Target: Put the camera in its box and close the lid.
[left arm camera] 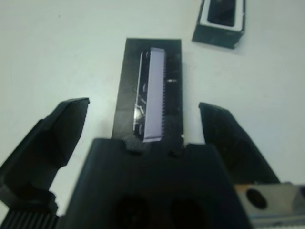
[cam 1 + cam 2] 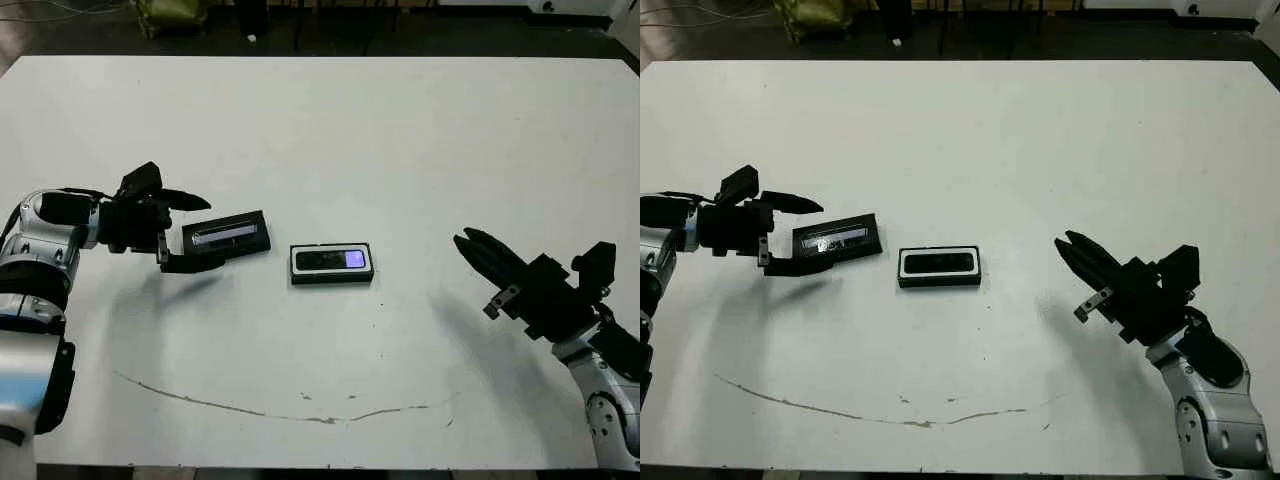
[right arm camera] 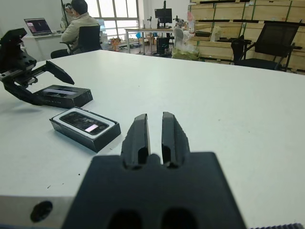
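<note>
The lid (image 2: 228,237), flat and black with a glossy strip, lies left of centre on the table. My left gripper (image 2: 213,233) is open and straddles the lid's left end; in the left wrist view the lid (image 1: 152,90) lies between the spread fingers (image 1: 62,129) with a gap on each side. The box (image 2: 332,263) sits at centre, white-lined, with the camera (image 2: 330,260) lying inside it. My right gripper (image 2: 462,241) is shut on nothing, off to the right of the box and pointing past it.
A thin brown scuff line (image 2: 280,410) runs across the white table (image 2: 400,130) near its front edge. Beyond the table's far edge, the right wrist view shows a person (image 3: 78,24) seated at a desk, plus chairs and shelving.
</note>
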`<act>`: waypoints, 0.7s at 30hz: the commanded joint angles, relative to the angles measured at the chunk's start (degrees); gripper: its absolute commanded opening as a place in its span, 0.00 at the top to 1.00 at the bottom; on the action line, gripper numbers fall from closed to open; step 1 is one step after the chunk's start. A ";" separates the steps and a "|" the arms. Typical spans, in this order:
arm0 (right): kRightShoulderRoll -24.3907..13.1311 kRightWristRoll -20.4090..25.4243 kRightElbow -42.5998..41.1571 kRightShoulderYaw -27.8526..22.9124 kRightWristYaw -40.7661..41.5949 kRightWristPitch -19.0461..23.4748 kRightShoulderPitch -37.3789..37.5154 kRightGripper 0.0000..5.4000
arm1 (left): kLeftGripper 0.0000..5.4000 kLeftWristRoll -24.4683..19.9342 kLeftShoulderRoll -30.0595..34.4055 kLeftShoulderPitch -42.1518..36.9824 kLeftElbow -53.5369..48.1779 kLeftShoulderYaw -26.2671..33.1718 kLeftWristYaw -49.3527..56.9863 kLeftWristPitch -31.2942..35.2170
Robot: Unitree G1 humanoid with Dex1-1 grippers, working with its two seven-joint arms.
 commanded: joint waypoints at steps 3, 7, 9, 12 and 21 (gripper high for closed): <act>-0.69 0.93 0.26 0.11 0.58 1.13 1.12 1.00 | 0.00 2.51 -0.81 -0.94 1.98 -1.25 1.11 -0.88; -0.89 0.72 -0.87 0.24 0.01 1.33 1.48 1.00 | 0.00 2.85 -1.18 -1.07 3.14 -1.27 1.42 0.80; -0.84 1.16 -0.96 0.29 0.33 1.30 1.40 1.00 | 0.00 2.73 -1.32 -0.79 3.31 -1.13 1.41 1.43; -1.13 0.94 -1.09 0.42 0.19 1.45 1.33 1.00 | 0.00 2.30 -1.54 -0.59 4.13 -0.73 0.75 2.90; -1.29 1.50 -1.84 0.60 -0.18 2.37 1.30 1.00 | 0.07 3.21 -1.25 0.42 5.50 -0.37 2.53 5.51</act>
